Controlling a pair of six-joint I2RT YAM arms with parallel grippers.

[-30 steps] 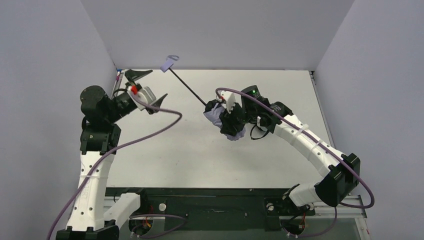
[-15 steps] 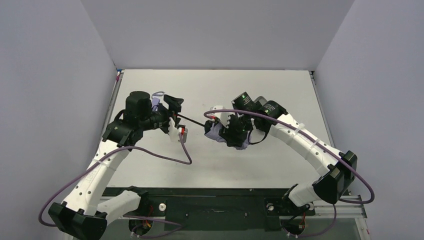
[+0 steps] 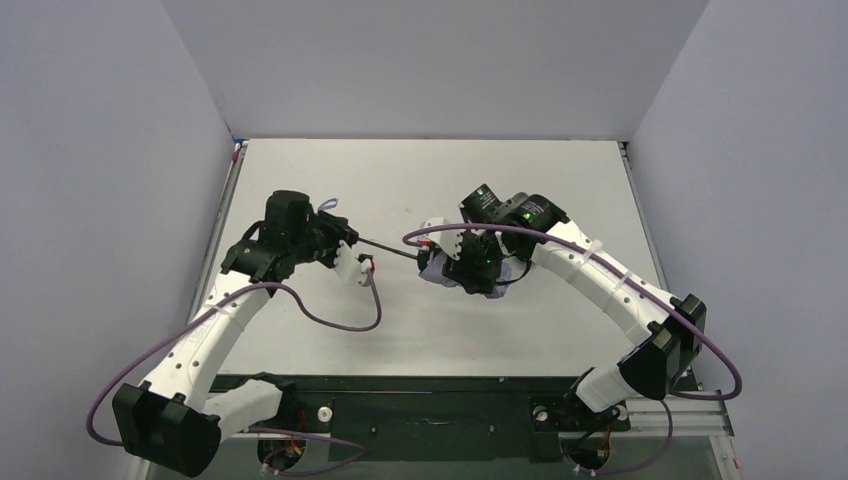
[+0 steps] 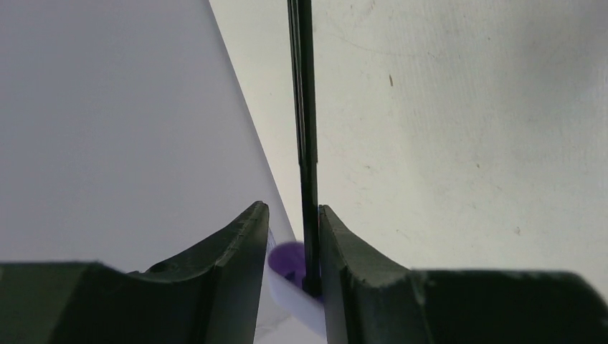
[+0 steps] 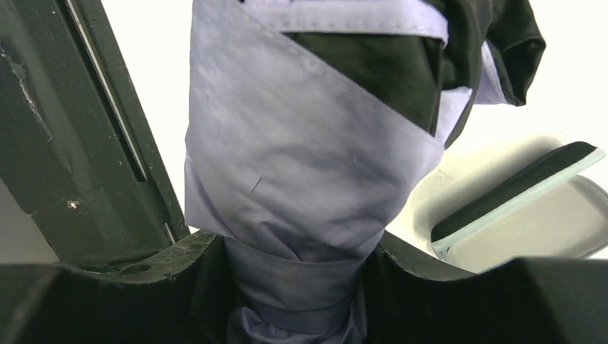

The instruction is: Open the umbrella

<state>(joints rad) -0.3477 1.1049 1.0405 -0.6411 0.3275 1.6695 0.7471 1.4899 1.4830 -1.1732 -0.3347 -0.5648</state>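
From above, the white table is boxed in by grey walls, and a purple cable sags from each arm across it. The right arm's wrist covers most of the umbrella, which is still folded: a small lavender bundle with its thin black shaft running left, and a loop of wrist strap poking out behind the left arm. The right gripper sits on the bundle and the left gripper is at the far end of the shaft, the umbrella spanning the two near mid-table.

The left wrist view shows bare table on the right and grey wall on the left. The shaft runs straight up the frame from a lavender knob handle. The fingers stand close together – the shaft lies against one, a sliver of space on the other side; I cannot tell if they pinch the knob.

In the right wrist view what looks like a black-and-grey part of the robot shows above the table beyond. The canopy is wrapped tight, lavender folds with black underside showing – its lower end is clamped between the right fingers
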